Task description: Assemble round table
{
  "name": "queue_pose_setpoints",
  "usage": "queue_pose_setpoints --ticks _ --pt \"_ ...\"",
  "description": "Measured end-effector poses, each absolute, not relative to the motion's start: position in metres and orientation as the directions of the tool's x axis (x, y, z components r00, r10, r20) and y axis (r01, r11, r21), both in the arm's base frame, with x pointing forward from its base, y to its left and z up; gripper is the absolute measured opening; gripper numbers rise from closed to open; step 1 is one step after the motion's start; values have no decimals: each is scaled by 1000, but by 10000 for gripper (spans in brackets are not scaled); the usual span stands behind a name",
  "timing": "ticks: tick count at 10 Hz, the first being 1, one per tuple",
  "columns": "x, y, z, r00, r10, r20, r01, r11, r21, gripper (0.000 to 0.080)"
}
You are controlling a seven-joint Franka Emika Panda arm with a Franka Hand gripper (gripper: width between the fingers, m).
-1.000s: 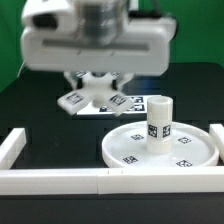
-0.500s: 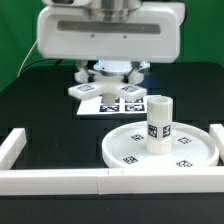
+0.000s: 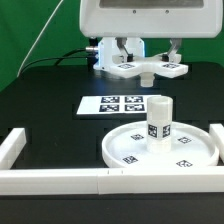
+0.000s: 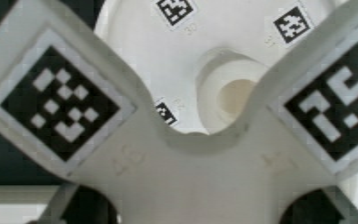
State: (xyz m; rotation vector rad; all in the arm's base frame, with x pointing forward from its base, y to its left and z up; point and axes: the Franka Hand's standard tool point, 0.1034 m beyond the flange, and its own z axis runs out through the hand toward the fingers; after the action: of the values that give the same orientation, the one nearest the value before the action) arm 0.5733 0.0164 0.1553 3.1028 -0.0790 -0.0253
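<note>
My gripper [image 3: 148, 56] is shut on the white cross-shaped base [image 3: 143, 68] and holds it in the air, behind and above the other parts. The large round disc [image 3: 128, 150] lies flat on the table at the exterior view's right. The short cylinder leg [image 3: 159, 119] stands upright on its middle. In the wrist view, two tagged arms of the cross-shaped base [image 4: 176, 140] fill the picture, with the disc [image 4: 194, 40] and the leg's top [image 4: 238, 95] seen beyond them. The gripper [image 4: 197, 205] grips the base's hub.
The marker board [image 3: 115, 104] lies flat on the black table behind the disc. A long white border rail [image 3: 70, 179] runs along the front, with a short side piece [image 3: 11, 145] at the exterior view's left. A green backdrop stands behind.
The gripper has risen and moved toward the exterior view's right with the cross-shaped base, carrying it higher and uncovering the marker board. The disc and leg have not moved.
</note>
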Motion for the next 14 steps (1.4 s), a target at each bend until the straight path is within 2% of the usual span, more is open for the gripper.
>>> queue_pose_setpoints --ticks 2,5,8,10,14 --pt "573 18 153 998 -57 -13 -56 -998 36 442" --pt "563 35 137 994 -113 -10 -113 -994 0 442" --pt "561 44 126 994 -107 -13 -106 -994 5 442" --pt "561 41 124 994 -110 -16 -110 -994 8 442" --pt "557 37 107 993 -115 -41 -114 -993 21 442"
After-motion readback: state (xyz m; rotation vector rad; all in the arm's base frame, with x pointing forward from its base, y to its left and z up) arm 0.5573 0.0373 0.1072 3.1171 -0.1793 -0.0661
